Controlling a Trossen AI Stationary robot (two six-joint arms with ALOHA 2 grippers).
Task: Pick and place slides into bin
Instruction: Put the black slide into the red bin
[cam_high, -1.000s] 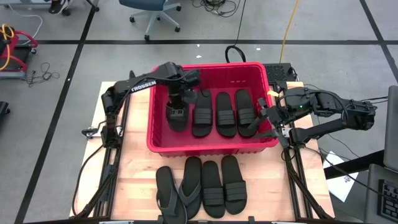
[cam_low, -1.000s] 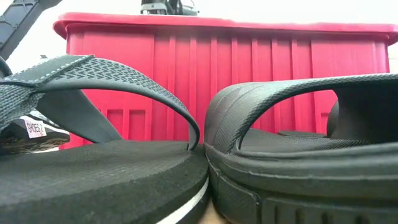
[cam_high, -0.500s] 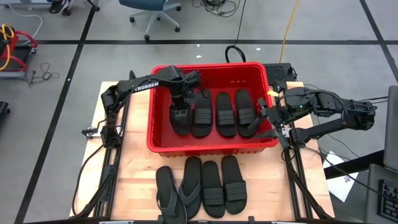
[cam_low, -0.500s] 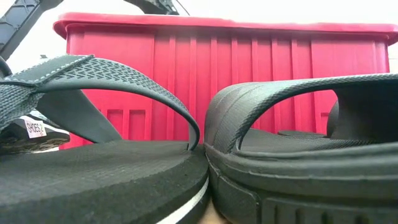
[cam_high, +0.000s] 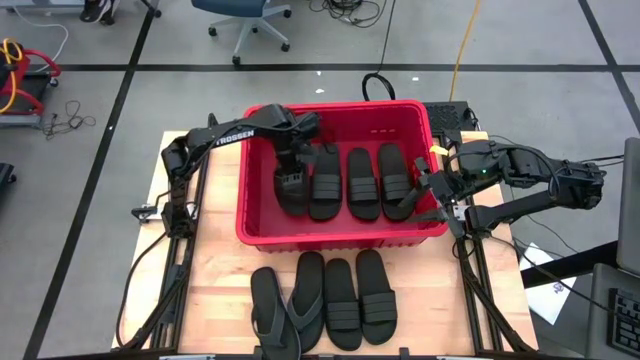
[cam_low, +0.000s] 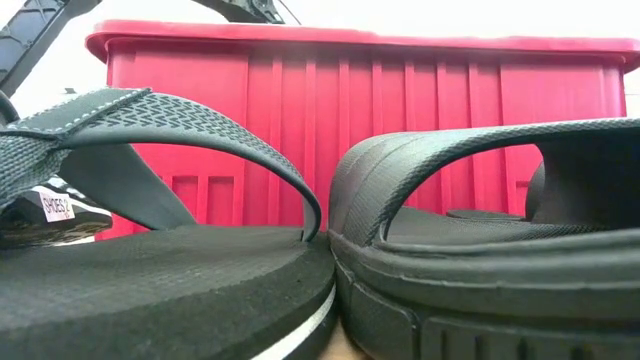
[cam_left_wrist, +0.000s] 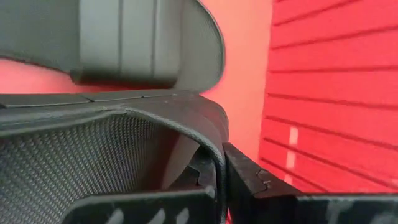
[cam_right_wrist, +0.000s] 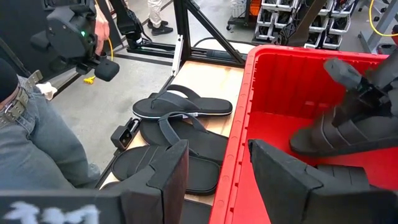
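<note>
The red bin (cam_high: 255, 200) stands mid-table with three black slides (cam_high: 362, 183) lying side by side on its floor. My left gripper (cam_high: 290, 178) is down inside the bin's left part, shut on a fourth slide (cam_high: 291, 200), which also shows in the right wrist view (cam_right_wrist: 336, 134). My right gripper (cam_right_wrist: 217, 149) is open and empty by the bin's right wall (cam_high: 437, 190). Several more sandals (cam_high: 342, 300) lie flat on the table in front of the bin, the left two with thong straps (cam_high: 268, 310). My left gripper holds the slide by its wide strap, at the strap's side edge (cam_left_wrist: 212, 152). One finger (cam_left_wrist: 249, 180) is outside the strap and the other reaches under it. The fingers point down from above. The slide tilts below them, its near end (cam_high: 291, 208) lowest; whether it rests on the floor I cannot tell.
The bin's thick rim (cam_low: 360, 40) stands high above the table. A person in jeans (cam_right_wrist: 37, 143) stands beyond the table's near side. Bare table shows left of the bin (cam_high: 205, 240). A strip of bin floor lies free along the near wall.
My left gripper has gone down into the bin with the slide, dropping below the rim in the low view, and a little toward the three slides lying there. It has stayed shut on the slide. My right arm has kept still.
</note>
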